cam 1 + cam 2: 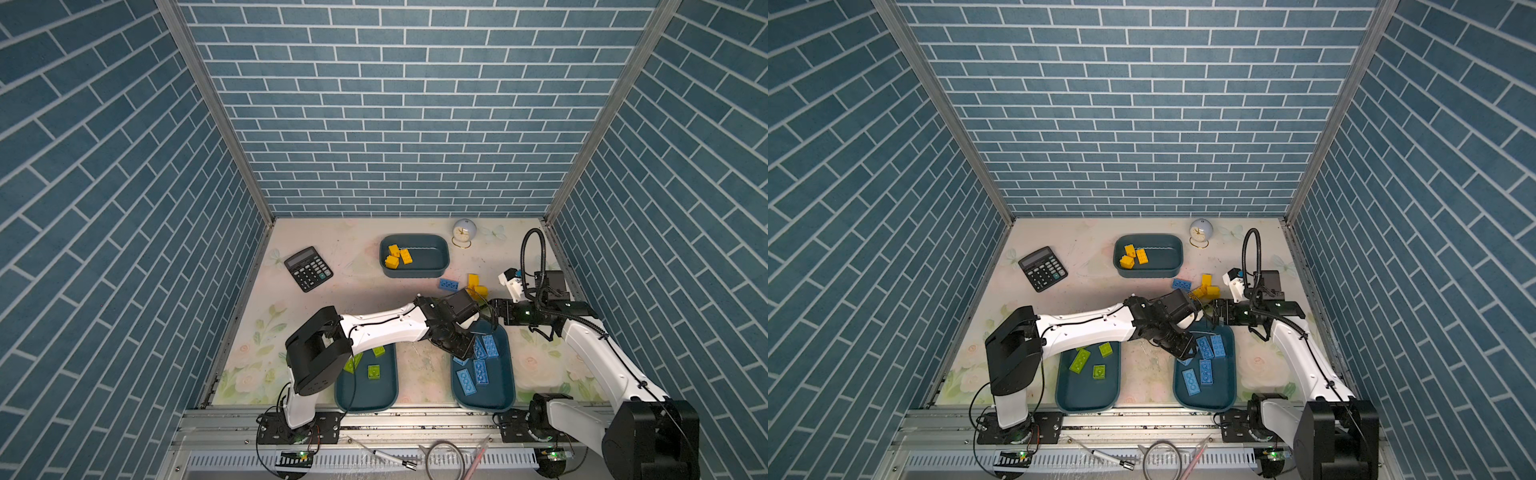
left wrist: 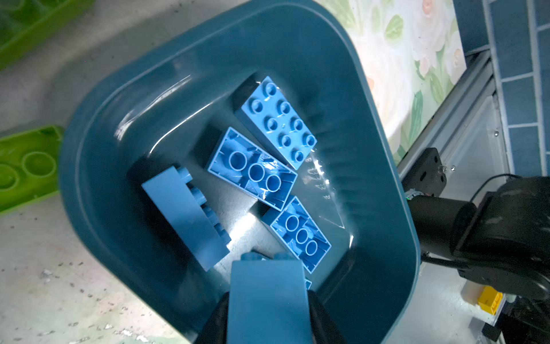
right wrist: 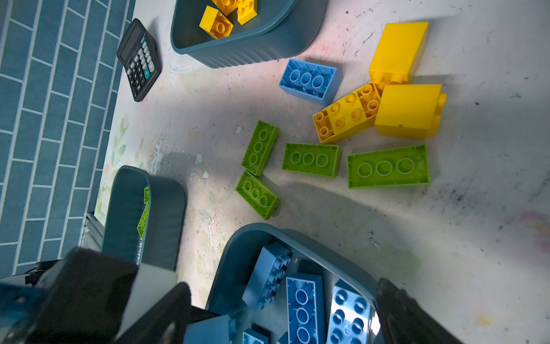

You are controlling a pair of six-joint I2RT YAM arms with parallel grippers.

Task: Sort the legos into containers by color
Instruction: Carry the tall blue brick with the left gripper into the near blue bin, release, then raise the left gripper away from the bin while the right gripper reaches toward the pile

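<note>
The left gripper has its fingers cut off at the wrist-view edge. They clamp a blue brick above the tub of blue bricks. The right gripper stands wide open, empty.

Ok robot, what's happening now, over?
Left gripper holds light blue plastic brick over dark teal plastic tub of blue bricks. Right gripper open, empty. Lime green bricks and yellow bricks loose on table. Nothing blocking.

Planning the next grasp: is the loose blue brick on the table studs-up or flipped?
Flipped. In the right wrist view the blue brick lies on the table with its hollow underside and three round tubes facing up; no studs show.
</note>
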